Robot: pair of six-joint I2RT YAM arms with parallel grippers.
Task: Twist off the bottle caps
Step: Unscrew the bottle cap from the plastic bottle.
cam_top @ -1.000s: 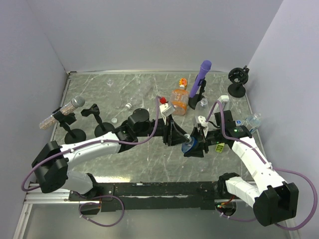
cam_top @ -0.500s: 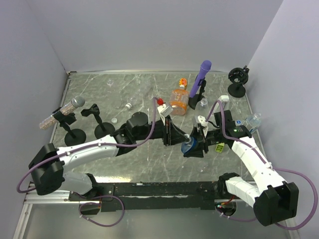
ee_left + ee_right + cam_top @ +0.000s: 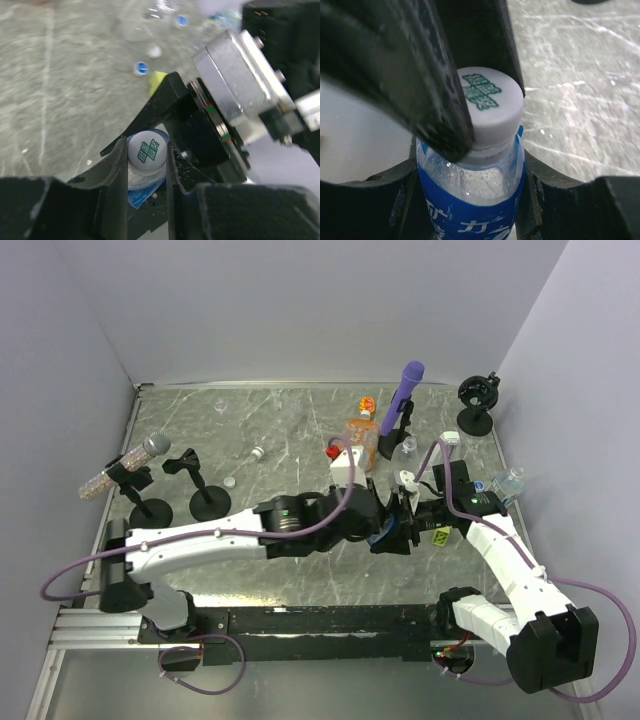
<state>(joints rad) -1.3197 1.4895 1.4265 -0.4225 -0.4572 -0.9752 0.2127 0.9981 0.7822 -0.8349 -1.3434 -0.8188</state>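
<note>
A small clear bottle (image 3: 470, 200) with a blue label is held tilted in the air between the two arms near the table's middle (image 3: 381, 534). My right gripper (image 3: 470, 210) is shut on its body, one black finger on each side. Its white cap (image 3: 147, 152) with green print sits between the fingers of my left gripper (image 3: 146, 159), which is shut on the bottle cap from above. In the right wrist view one left finger (image 3: 420, 75) covers the cap's (image 3: 490, 107) left side.
Behind stand an orange bottle (image 3: 357, 430), a purple stick on a stand (image 3: 403, 390) and a clear bottle (image 3: 407, 447). Another bottle (image 3: 510, 481) lies at the right edge. Black stands (image 3: 205, 495) occupy the left. Loose blue caps (image 3: 141, 67) and a yellow-green block (image 3: 158, 80) lie nearby.
My left arm has reached right over the bottle and its jaws have closed onto the white cap. The right gripper and the bottle have stayed put.
</note>
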